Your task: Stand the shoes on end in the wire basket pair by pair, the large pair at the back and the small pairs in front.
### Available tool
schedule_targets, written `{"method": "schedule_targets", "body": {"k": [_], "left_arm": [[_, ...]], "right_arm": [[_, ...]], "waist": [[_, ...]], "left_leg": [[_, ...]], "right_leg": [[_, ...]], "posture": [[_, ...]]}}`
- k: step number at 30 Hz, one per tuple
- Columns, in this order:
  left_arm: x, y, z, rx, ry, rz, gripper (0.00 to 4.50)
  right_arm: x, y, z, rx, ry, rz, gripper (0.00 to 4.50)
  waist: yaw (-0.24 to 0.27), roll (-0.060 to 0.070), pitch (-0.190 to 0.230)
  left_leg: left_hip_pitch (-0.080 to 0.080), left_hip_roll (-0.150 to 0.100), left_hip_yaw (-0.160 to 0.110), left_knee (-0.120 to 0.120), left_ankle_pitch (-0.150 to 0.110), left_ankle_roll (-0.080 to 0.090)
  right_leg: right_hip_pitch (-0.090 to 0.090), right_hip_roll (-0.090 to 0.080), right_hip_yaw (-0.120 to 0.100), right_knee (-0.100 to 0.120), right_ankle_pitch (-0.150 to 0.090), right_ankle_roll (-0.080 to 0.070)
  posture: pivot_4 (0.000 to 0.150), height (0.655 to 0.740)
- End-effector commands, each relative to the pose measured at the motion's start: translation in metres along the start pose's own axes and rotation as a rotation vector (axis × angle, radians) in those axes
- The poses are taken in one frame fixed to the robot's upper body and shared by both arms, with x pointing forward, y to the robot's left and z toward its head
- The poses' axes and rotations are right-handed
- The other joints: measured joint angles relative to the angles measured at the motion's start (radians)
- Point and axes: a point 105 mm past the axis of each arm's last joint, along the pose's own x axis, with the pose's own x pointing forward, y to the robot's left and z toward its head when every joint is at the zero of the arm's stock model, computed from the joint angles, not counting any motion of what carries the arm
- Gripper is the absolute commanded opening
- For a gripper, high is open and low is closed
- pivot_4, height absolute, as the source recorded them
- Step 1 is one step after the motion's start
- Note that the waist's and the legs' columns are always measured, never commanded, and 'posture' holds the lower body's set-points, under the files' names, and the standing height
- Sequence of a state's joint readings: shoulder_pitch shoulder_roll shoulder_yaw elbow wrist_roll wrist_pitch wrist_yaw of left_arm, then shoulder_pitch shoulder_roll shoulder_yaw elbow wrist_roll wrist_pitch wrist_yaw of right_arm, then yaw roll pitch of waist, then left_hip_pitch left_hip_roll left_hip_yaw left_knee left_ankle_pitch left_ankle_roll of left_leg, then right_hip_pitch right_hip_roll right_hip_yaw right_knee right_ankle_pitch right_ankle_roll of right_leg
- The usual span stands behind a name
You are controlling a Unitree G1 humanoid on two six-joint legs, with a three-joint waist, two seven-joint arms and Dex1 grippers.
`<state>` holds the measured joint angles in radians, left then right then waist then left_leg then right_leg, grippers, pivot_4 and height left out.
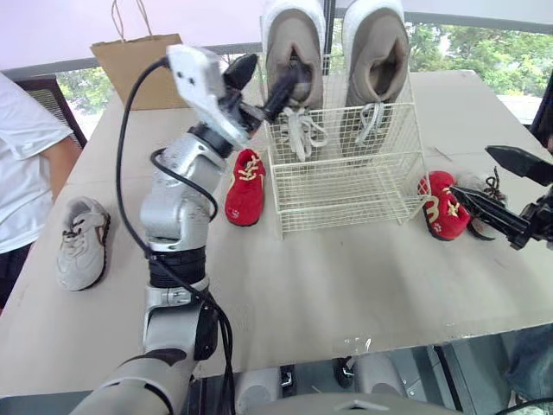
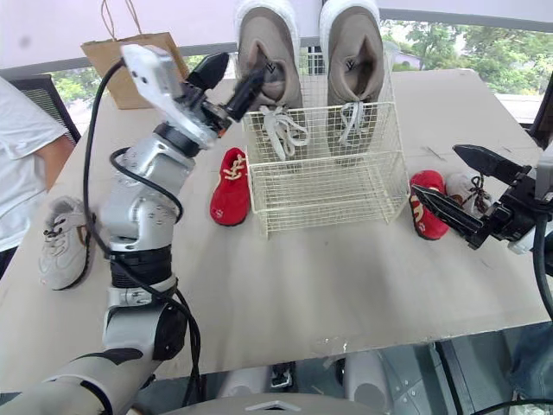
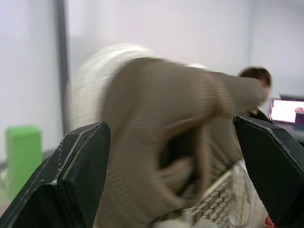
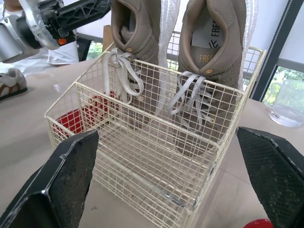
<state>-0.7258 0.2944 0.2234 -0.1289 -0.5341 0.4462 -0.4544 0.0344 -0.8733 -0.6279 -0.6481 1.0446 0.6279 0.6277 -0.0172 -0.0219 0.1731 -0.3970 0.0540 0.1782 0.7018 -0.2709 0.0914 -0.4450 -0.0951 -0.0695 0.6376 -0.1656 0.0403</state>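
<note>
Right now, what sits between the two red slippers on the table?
The cream wire basket, with two large tan shoes stood at its back; clear in the left eye view.

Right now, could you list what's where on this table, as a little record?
Basket: large pair standing on end at the back; small pairs not yet in
Left gripper: open, up at the left large shoe
Right gripper: open, by a red shoe right of the basket
Other red shoe: left of the basket
Grey shoes: one far left, another by the right gripper
</note>
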Motion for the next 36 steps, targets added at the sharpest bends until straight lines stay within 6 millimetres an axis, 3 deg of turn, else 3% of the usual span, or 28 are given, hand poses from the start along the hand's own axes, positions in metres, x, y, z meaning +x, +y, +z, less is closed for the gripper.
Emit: {"method": "schedule_targets", "body": {"k": [1, 6, 10, 13, 17, 20, 24, 26, 36], "left_arm": [[-0.018, 0.017, 0.012, -0.086, 0.005, 0.028, 4.45], [-0.035, 0.005, 0.016, -0.257, 0.047, -0.093, 4.45], [-0.063, -0.044, 0.014, -0.374, 0.195, -0.434, 4.45], [-0.08, -0.074, 0.011, -0.393, 0.299, -0.597, 4.45], [-0.109, -0.107, 0.002, -0.339, 0.453, -0.853, 4.45], [-0.11, -0.124, -0.009, -0.299, 0.473, -0.928, 4.45], [-0.116, -0.136, -0.019, -0.25, 0.491, -1.011, 4.45], [-0.118, -0.137, -0.022, -0.235, 0.498, -1.02, 4.45], [-0.115, -0.133, -0.025, -0.189, 0.451, -0.944, 4.45]], "right_arm": [[0.008, 0.016, 0.01, -0.035, -0.041, 0.047, 4.5], [0.013, 0.029, 0.006, 0.012, -0.064, 0.054, 4.5], [0.008, 0.033, -0.017, 0.062, 0.013, -0.029, 4.5], [-0.006, 0.032, -0.022, 0.073, 0.04, -0.095, 4.5], [-0.043, 0.015, -0.039, 0.057, 0.156, -0.306, 4.5], [-0.073, 0.0, -0.054, 0.034, 0.274, -0.448, 4.5], [-0.097, -0.021, -0.074, 0.097, 0.397, -0.581, 4.5], [-0.096, -0.032, -0.076, 0.108, 0.382, -0.618, 4.5], [-0.099, -0.096, -0.129, 0.218, 0.565, -0.911, 4.5]], "waist": [[0.0, 0.0, 0.0], [0.011, -0.002, 0.0], [0.013, -0.002, -0.001], [0.018, -0.001, -0.001], [0.03, 0.0, -0.001], [0.036, 0.001, -0.003], [0.026, 0.003, -0.005], [0.021, 0.003, -0.005], [0.007, 0.01, -0.007]], "left_leg": [[0.0, 0.0, -0.001, 0.0, 0.0, 0.0], [-0.004, 0.0, -0.002, 0.0, 0.002, -0.003], [-0.01, 0.0, -0.007, 0.0, 0.002, -0.004], [-0.016, -0.001, -0.011, 0.001, 0.002, -0.004], [-0.017, -0.001, -0.014, 0.001, -0.001, -0.009], [-0.017, -0.002, -0.015, 0.001, -0.001, -0.01], [-0.016, -0.003, -0.016, 0.001, -0.002, -0.007], [-0.016, -0.003, -0.016, 0.001, -0.003, -0.007], [-0.019, -0.003, -0.021, 0.001, -0.001, -0.008]], "right_leg": [[0.0, 0.0, 0.0, 0.0, 0.0, 0.0], [-0.001, 0.0, -0.002, -0.003, 0.0, 0.0], [-0.002, 0.0, -0.006, -0.009, 0.0, 0.0], [-0.005, 0.0, -0.012, -0.011, 0.002, -0.004], [-0.004, 0.0, -0.014, -0.012, 0.0, -0.001], [-0.003, 0.0, -0.014, -0.012, 0.0, 0.0], [-0.002, -0.001, -0.013, -0.013, 0.0, 0.0], [-0.003, 0.0, -0.012, -0.013, 0.0, -0.001], [-0.004, 0.003, -0.013, -0.013, 0.0, -0.003]], "posture": [[0.15, 0.74], [0.15, 0.74], [0.15, 0.74], [0.15, 0.74], [0.15, 0.74], [0.15, 0.74], [0.15, 0.74], [0.15, 0.74], [0.15, 0.74]]}}
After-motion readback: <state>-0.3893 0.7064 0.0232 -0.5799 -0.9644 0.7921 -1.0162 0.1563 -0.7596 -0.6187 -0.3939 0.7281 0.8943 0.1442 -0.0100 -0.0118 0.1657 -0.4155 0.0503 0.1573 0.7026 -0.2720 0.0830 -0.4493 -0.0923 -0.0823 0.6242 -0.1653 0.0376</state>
